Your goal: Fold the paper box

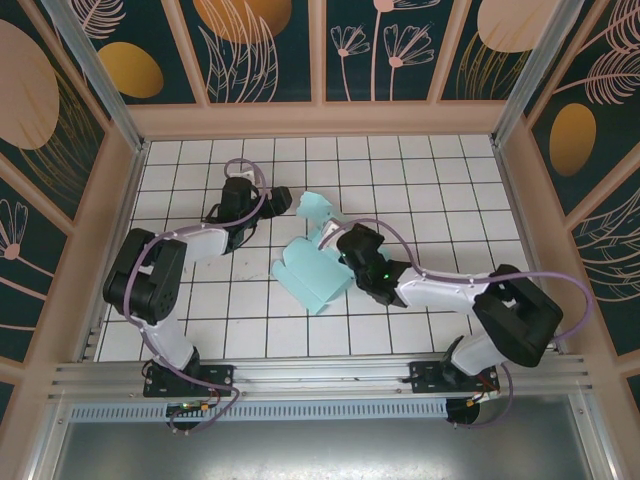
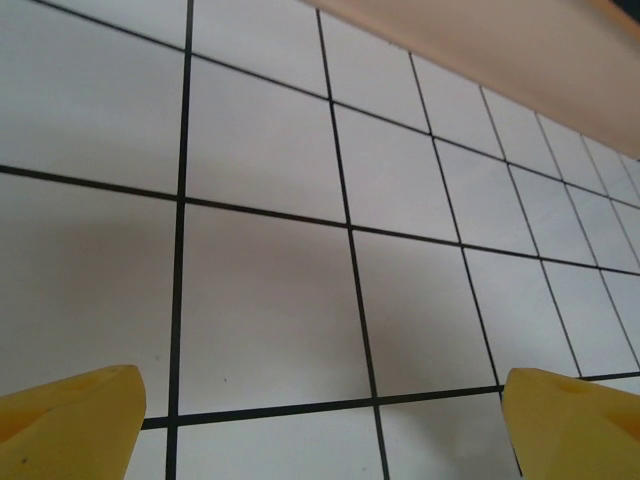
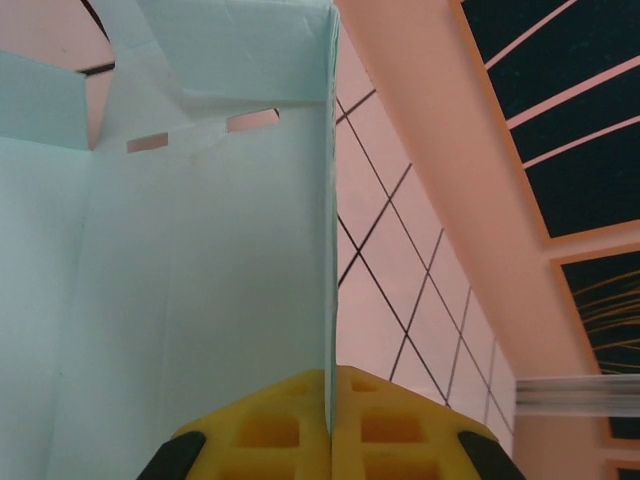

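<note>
The paper box (image 1: 312,268) is a pale mint-blue die-cut sheet lying partly folded on the white tiled floor, with one flap (image 1: 318,209) raised toward the back. My right gripper (image 1: 338,246) sits at the sheet's right side. In the right wrist view its yellow fingers (image 3: 270,430) are shut on an upright edge of the paper box (image 3: 200,280), whose slots and flaps show above. My left gripper (image 1: 282,203) hovers just left of the raised flap, apart from it. In the left wrist view the left gripper (image 2: 320,440) is open, with bare tiles between its yellow fingertips (image 2: 70,425).
Peach-coloured walls (image 1: 320,118) enclose the tiled floor (image 1: 430,190) on three sides. The back wall's base (image 2: 500,50) shows close ahead in the left wrist view. A metal rail (image 1: 320,375) carrying both arm bases runs along the near edge.
</note>
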`<state>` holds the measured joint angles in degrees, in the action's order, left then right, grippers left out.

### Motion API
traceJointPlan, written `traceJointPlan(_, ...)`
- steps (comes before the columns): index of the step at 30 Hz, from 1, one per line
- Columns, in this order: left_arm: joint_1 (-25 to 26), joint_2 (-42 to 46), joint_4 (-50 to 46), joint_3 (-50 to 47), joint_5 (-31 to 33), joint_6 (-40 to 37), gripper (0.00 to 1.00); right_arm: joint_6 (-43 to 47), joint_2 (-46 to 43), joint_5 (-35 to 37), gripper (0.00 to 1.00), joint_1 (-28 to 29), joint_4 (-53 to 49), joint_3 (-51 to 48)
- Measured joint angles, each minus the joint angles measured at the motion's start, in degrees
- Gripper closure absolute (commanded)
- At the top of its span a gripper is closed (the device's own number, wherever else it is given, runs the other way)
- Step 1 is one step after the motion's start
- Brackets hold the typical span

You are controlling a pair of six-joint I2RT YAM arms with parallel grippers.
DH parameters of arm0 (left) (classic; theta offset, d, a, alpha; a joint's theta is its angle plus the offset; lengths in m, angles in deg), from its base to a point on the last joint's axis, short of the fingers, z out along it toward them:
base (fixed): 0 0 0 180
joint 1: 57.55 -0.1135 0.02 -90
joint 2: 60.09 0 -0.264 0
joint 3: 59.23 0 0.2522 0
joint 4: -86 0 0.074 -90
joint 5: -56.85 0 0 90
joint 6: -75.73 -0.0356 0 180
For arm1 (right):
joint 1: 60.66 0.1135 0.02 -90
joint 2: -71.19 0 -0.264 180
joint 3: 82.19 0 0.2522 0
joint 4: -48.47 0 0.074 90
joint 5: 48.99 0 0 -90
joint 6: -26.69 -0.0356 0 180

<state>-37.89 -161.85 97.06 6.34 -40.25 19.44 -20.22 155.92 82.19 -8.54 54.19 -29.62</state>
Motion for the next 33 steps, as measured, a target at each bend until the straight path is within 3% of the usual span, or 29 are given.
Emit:
traceJointPlan(12, -0.26, -5.66, -0.48, 4.50, -4.15, 0.00, 0.10, 10.03, 6.01, 7.78, 1.00, 3.89, 11.19, -2.38)
traceJointPlan(17, -0.28, -8.26, -0.37, 7.39, -7.96, 0.00, 0.17, 13.81, 8.00, 9.99, 1.00, 4.66, 14.93, -2.95)
traceJointPlan(24, -0.28, -13.16, -0.24, 11.06, -14.84, -0.37, 0.31, 15.10, 9.09, 10.47, 1.00, 5.05, 15.69, -2.91)
traceJointPlan(33, -0.28, -14.91, -1.33, 11.08, -23.65, -3.48, 0.31, 13.84, 9.09, 10.36, 1.00, 5.31, 13.51, -1.68)
